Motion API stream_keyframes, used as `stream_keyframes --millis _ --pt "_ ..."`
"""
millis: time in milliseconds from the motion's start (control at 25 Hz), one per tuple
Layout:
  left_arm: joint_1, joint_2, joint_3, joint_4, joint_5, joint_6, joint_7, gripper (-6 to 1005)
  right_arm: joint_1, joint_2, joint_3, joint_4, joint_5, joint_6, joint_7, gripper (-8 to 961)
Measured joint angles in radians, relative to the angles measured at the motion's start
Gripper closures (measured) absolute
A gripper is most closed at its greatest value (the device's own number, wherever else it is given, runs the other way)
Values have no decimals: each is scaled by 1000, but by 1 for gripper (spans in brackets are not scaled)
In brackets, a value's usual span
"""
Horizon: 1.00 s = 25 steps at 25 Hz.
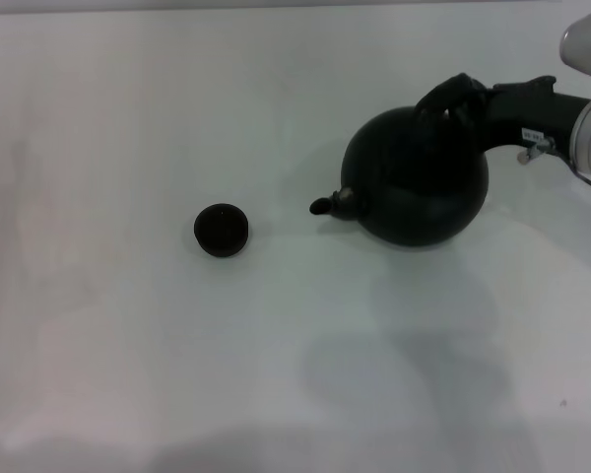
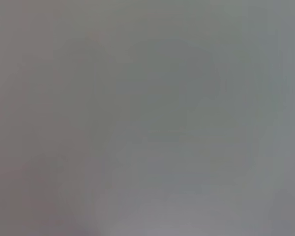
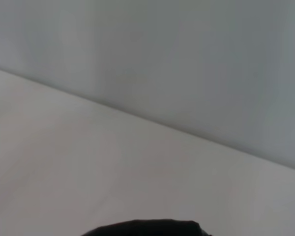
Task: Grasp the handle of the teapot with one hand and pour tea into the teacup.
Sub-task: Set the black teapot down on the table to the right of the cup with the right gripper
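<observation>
The big round black teapot [image 1: 419,182] hangs at the right of the head view, its spout [image 1: 327,205] pointing left and slightly down. Its shadow lies apart from it on the table, nearer to me, so the pot is off the surface. My right gripper [image 1: 460,97] reaches in from the right edge and is shut on the arched handle [image 1: 433,101] at the pot's top. The tiny dark teacup [image 1: 221,230] stands upright on the table, left of the spout with a gap between them. A black curved edge [image 3: 147,228] shows low in the right wrist view. My left gripper is out of view.
The white table [image 1: 128,374] stretches all around the cup and pot. The right wrist view shows the table's far edge [image 3: 152,120] against a grey wall [image 3: 196,59]. Only flat grey fills the left wrist view.
</observation>
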Motion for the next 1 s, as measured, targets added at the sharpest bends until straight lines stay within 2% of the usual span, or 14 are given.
stream_keyframes --millis 640,720,1000 --pt "1 -2 4 0 0 -2 0 138 6 -1 2 -5 1 -53 -3 720" --pt "2 -2 5 0 0 -4 0 137 4 -1 4 -12 3 -64 -3 539" --pt "8 -3 5 0 0 -11 0 137 7 -2 66 -38 50 -164 -4 257"
